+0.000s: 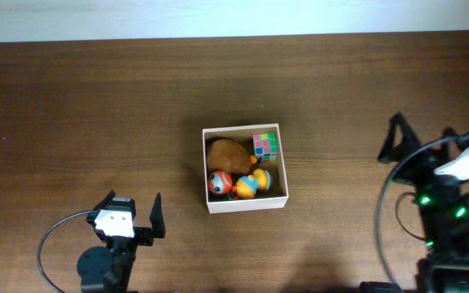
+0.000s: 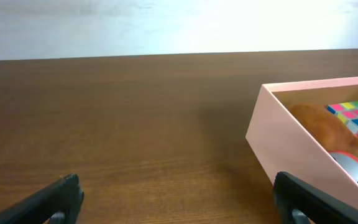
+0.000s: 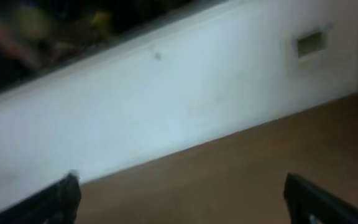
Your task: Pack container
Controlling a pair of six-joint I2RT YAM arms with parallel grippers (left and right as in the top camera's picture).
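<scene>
Inside container point(image 1: 205, 167): four toys – plush point(image 1: 228, 152), cube point(image 1: 265, 145), ball point(image 1: 220, 183), yellow toy point(image 1: 251, 185); left hand point(image 2: 179, 198), right hand point(image 3: 179, 194) both apart.

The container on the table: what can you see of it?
The container is a square, shallow, open-topped box with thin white walls, seemingly cardboard, flat on the wooden table. Inside, packed close, lie a brown plush toy, a colourful puzzle cube, a red-and-white ball and a yellow-and-blue toy. Nothing else touches it.

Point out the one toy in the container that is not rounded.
The multicoloured puzzle cube, in the container's far right corner: flat gridded faces, while the brown plush, the red-and-white ball and the yellow toy are rounded.
</scene>
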